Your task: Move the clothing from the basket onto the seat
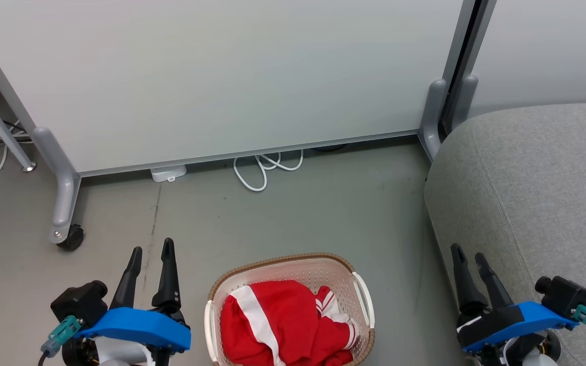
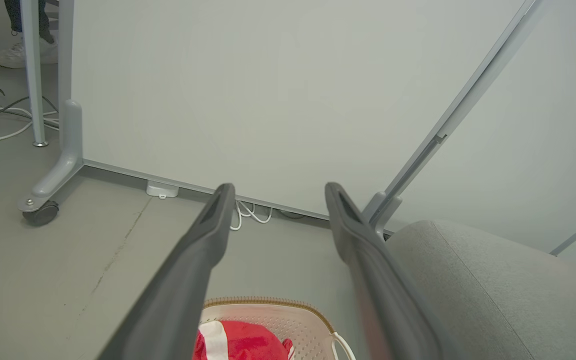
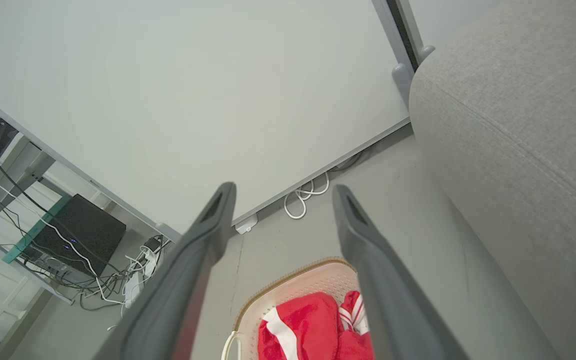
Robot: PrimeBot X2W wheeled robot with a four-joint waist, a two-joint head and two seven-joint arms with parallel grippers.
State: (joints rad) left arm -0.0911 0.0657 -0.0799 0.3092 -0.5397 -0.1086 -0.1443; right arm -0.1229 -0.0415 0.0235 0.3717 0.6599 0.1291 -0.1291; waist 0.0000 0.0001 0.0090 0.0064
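While clothing (image 1: 283,325) fills the basket (image 1: 318,268), left wrist catches a shoe (image 2: 8,57).

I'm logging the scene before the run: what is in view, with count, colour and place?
cream perforated plastic basket: one, brown woven-look rim, on the floor.
red fabric clothing: one heap, white-striped, in the basket.
light grey upholstered seat: one, right of the basket.
pale partition panels: two, grey feet, behind the basket.
white cable loop: one, under a panel.
white shoe: one, a person's, beyond the panels.
left gripper: one, dark fingers, open, left of the basket.
right gripper: one, dark fingers, open, by the seat.
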